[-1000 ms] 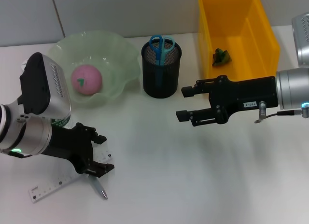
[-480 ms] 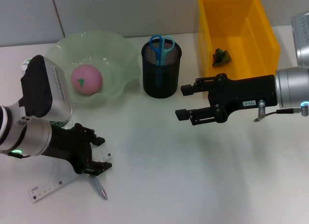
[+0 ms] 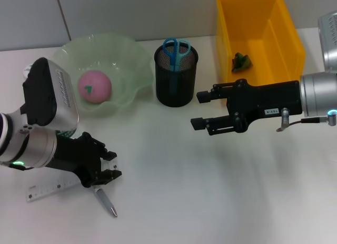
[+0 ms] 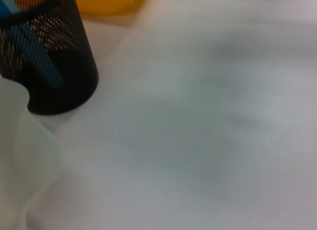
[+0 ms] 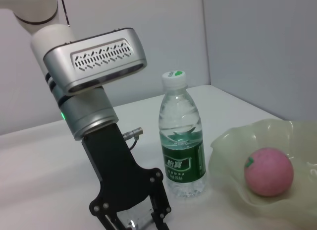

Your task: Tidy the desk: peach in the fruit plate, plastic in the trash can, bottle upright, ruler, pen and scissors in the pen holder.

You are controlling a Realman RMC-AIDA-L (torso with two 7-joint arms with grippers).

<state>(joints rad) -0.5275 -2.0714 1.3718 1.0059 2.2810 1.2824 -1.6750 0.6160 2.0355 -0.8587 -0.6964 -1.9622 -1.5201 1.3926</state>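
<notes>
My left gripper (image 3: 107, 166) is low at the front left, closing on one end of the clear ruler (image 3: 47, 188), which sticks out to the left. The silver pen (image 3: 106, 202) lies just in front of it. The right wrist view shows the same gripper (image 5: 132, 219) with a bit of ruler between its fingers. The bottle (image 5: 182, 141) stands upright behind the left arm. The pink peach (image 3: 95, 86) sits in the green fruit plate (image 3: 129, 57). Blue scissors (image 3: 176, 47) stand in the black mesh pen holder (image 3: 176, 81). Green plastic (image 3: 241, 61) lies in the yellow trash can (image 3: 287, 31). My right gripper (image 3: 202, 111) hovers open, right of the holder.
The left arm's bulky wrist (image 3: 47, 97) hides most of the bottle in the head view. The pen holder (image 4: 49, 66) and the plate's edge (image 4: 25, 155) show in the left wrist view. White tabletop (image 3: 210, 191) stretches across the front right.
The left gripper's fingers are closing on the ruler, and the ruler's far end has swung up and to the left. The right gripper has barely moved.
</notes>
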